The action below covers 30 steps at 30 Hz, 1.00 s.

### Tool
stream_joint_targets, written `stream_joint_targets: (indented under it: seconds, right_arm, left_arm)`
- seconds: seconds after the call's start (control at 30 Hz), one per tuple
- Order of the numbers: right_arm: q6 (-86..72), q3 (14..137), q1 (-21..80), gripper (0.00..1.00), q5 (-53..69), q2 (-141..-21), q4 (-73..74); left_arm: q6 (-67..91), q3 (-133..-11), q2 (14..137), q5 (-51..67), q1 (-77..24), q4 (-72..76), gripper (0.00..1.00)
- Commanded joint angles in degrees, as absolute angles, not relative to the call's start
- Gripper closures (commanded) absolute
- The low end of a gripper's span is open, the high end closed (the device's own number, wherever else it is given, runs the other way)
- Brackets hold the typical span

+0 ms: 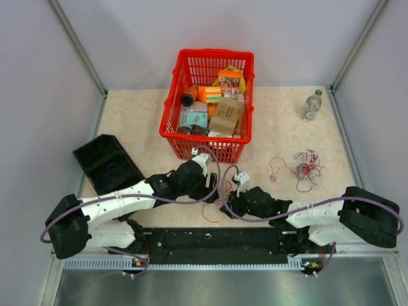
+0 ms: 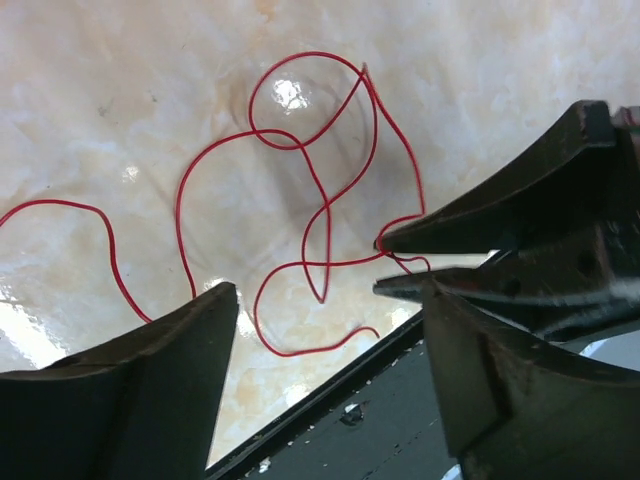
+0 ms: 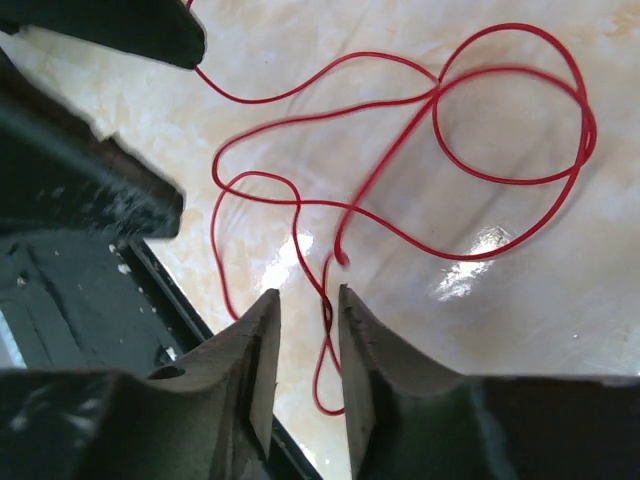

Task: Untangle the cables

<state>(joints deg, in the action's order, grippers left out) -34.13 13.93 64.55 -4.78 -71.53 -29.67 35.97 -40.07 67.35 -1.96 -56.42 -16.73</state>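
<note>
A single red cable (image 2: pixel 300 150) lies in loose loops on the marbled table, between my two grippers near the table's front edge (image 1: pixel 220 191). My left gripper (image 2: pixel 328 292) hovers over it with its fingers spread wide and nothing between them. My right gripper (image 3: pixel 307 293) has its jaws a little apart, and a strand of the red cable (image 3: pixel 325 300) runs loosely through the gap without being pinched. In the left wrist view its fingertips (image 2: pixel 400 240) touch the strand. A small tangle of cables (image 1: pixel 307 166) sits to the right, with another loose red strand (image 1: pixel 275 167) beside it.
A red basket (image 1: pixel 167 115) packed with boxes and bottles stands at the back centre. A black tray (image 1: pixel 107 164) lies at the left, and a clear bottle (image 1: pixel 311 105) stands at the back right. A black mounting strip (image 1: pixel 210 239) borders the near edge.
</note>
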Motion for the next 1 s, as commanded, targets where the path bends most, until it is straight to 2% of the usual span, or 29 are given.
stream_joint_targets:
  seconds: [0.0, 0.1, 0.2, 0.27, 0.47, 0.53, 0.6, 0.67, 0.77, 0.83, 0.97]
  right_arm:
    - [-34.19, 13.79, 63.98, 0.65, -3.87, -69.0, -30.17]
    - [-34.71, 15.9, 64.07, 0.58, -4.83, -64.09, -19.81]
    - [-35.51, 16.26, 64.07, 0.48, -7.37, -54.62, -7.68]
    - [-35.33, 17.05, 64.07, 0.41, -9.74, -46.45, 1.71]
    - [-33.66, 23.89, 63.9, 0.31, -20.99, -25.86, 27.92]
    - [-33.75, 24.87, 63.81, 0.28, -21.27, -21.55, 28.92]
    - [-34.01, 25.57, 63.9, 0.28, -21.62, -20.13, 28.83]
    - [-34.19, 26.28, 63.9, 0.28, -22.14, -20.21, 28.92]
    - [-33.84, 26.89, 63.9, 0.28, -23.11, -20.92, 28.92]
    - [-33.4, 26.98, 63.9, 0.28, -23.2, -20.83, 28.92]
    - [-32.87, 26.28, 63.9, 0.28, -23.12, -19.78, 29.09]
  left_arm:
    - [35.15, -40.17, 70.04, 3.6, -53.79, -12.93, 0.26]
    - [35.33, -40.17, 70.84, 5.27, -53.61, -11.34, 0.25]
    - [35.07, -41.04, 72.5, 6.76, -53.61, -11.33, 0.11]
    - [34.98, -41.83, 74.17, 6.68, -53.61, -11.86, 0.07]
    - [36.65, -44.73, 81.55, 5.98, -54.14, -12.39, 0.04]
    - [37.0, -46.57, 83.66, 4.84, -54.93, -13.44, 0.06]
    - [37.09, -49.03, 86.21, 3.61, -55.81, -15.28, 0.14]
    - [37.35, -52.54, 89.1, 0.54, -57.3, -18.79, 0.18]
    - [37.88, -57.11, 93.15, -7.88, -60.98, -23.8, 0.25]
    - [38.49, -58.71, 94.56, -9.66, -63.53, -25.31, 0.23]
    - [39.81, -56.69, 92.38, -11.42, -66.79, -22.33, 0.07]
